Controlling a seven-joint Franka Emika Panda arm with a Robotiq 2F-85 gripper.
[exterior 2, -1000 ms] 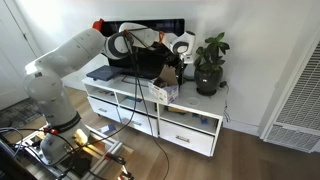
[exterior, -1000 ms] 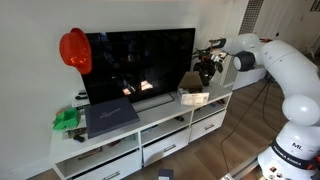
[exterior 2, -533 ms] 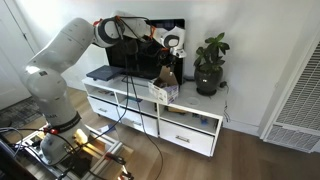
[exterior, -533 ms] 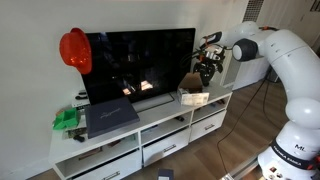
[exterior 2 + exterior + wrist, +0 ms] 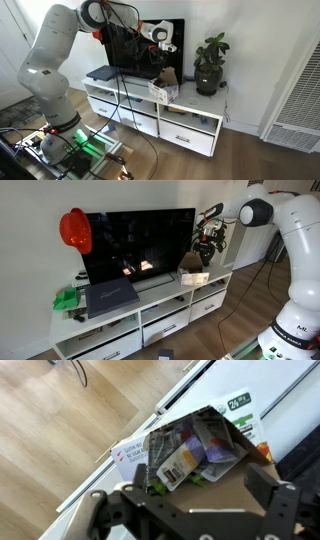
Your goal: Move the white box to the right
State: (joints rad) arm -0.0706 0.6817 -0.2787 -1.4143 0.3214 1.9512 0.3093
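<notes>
The white box (image 5: 194, 277) stands on the white TV stand (image 5: 160, 298) near its plant end, with brown flaps open; it also shows in an exterior view (image 5: 165, 90). In the wrist view the white box (image 5: 132, 455) lies below the camera, open, with several packets inside. My gripper (image 5: 209, 228) hangs above the box, well apart from it, and appears in front of the TV (image 5: 160, 42). In the wrist view my gripper (image 5: 190, 510) is open and empty, with a finger on each side of the box.
A potted plant (image 5: 208, 250) (image 5: 208, 65) stands beside the box at the stand's end. A large TV (image 5: 135, 242) is behind it. A flat dark box (image 5: 108, 296), a green object (image 5: 66, 299) and a red hat (image 5: 74, 228) are at the other end.
The arm has lifted: my gripper rose a little. The box has not moved.
</notes>
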